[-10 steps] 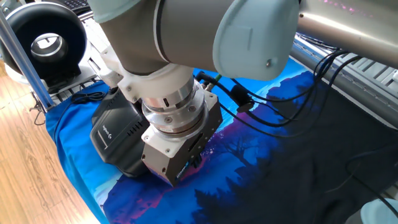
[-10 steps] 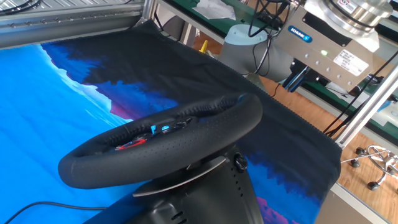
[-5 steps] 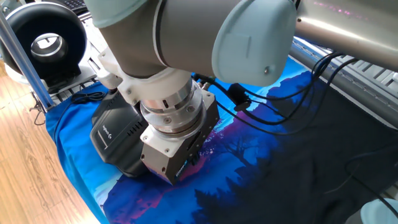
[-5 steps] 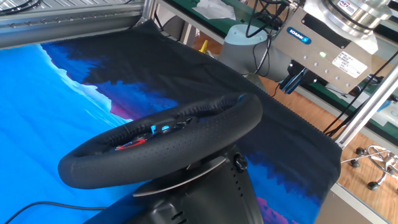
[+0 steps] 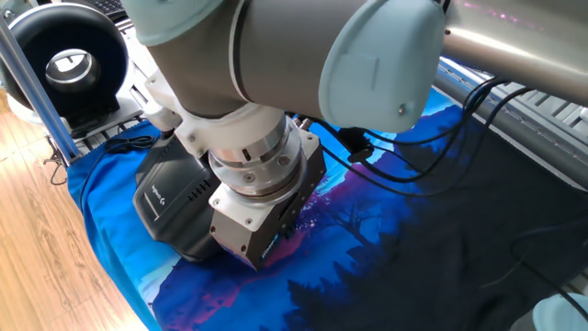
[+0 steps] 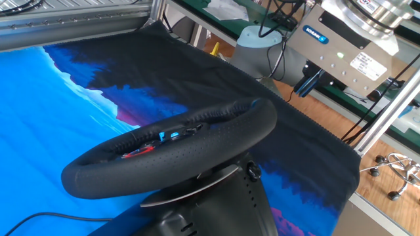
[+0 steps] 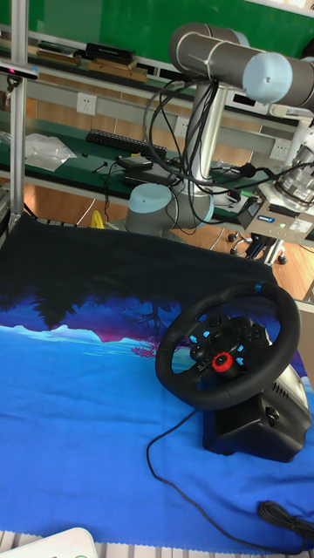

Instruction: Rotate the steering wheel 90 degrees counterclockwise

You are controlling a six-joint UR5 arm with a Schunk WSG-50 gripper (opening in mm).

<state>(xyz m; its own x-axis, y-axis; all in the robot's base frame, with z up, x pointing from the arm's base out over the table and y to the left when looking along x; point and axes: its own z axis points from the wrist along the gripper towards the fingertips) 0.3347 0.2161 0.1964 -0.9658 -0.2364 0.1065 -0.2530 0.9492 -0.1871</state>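
Shifted a touch since a second ago: gripper (image 7: 262, 247) and wrist nudged slightly, steering wheel (image 7: 228, 345) unmoved. Wheel upright on its black base (image 7: 253, 425) at the right of the blue-and-black cloth (image 7: 78, 410), blue stripe at upper right of rim. Gripper above and behind the rim's top right, apart from it. Finger spread: cannot tell. Cable (image 7: 174, 466) trailing from the base.

One fixed view sits close behind my wrist, looking down past it at the table (image 5: 441, 267). The other hugs the steering wheel (image 6: 170, 157) rim, facing my end effector (image 6: 312, 78). The tall view faces everything frontally from farther back.
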